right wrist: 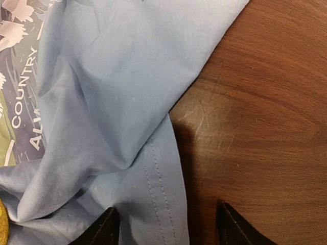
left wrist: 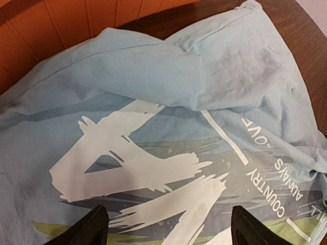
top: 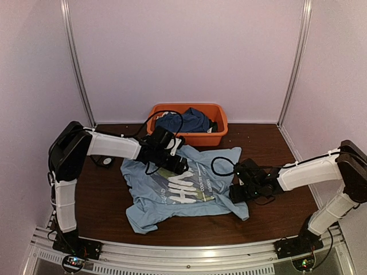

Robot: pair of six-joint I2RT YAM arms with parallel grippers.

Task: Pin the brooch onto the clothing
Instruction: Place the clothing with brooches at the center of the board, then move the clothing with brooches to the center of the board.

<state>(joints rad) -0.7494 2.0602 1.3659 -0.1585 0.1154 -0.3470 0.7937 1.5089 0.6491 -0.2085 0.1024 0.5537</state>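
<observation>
Top view: the light blue T-shirt (top: pixel 155 206) lies rumpled in the middle of the worktop (top: pixel 275 217); the orange basket (top: pixel 200 139) with a dark blue garment (top: pixel 189 121) stands at its 12 o'clock; the left hand (top: pixel 179 166) is over the shirt's 11 o'clock part, and the right hand (top: pixel 234 192) is at its 3 o'clock edge; I cannot find the brooch here.

Left wrist view: the left hand (left wrist: pixel 168 229) has its fingers spread with nothing between them; below it is the T-shirt (left wrist: pixel 153 76) with the white chest print (left wrist: pixel 127 163), and a fold of cloth lies across at 12 o'clock.

Right wrist view: the right hand (right wrist: pixel 166 227) is also spread and holds nothing; the stitched hem (right wrist: pixel 163 194) runs between its fingers, with bare worktop (right wrist: pixel 255 127) at 3 o'clock; a yellowish patch (right wrist: pixel 2 219) at 8 o'clock may be print or metal, I cannot tell.

I judge the step is preparing the cloth, the pinning not yet begun; the next move calls for finding the brooch and keeping the shirt flat.
</observation>
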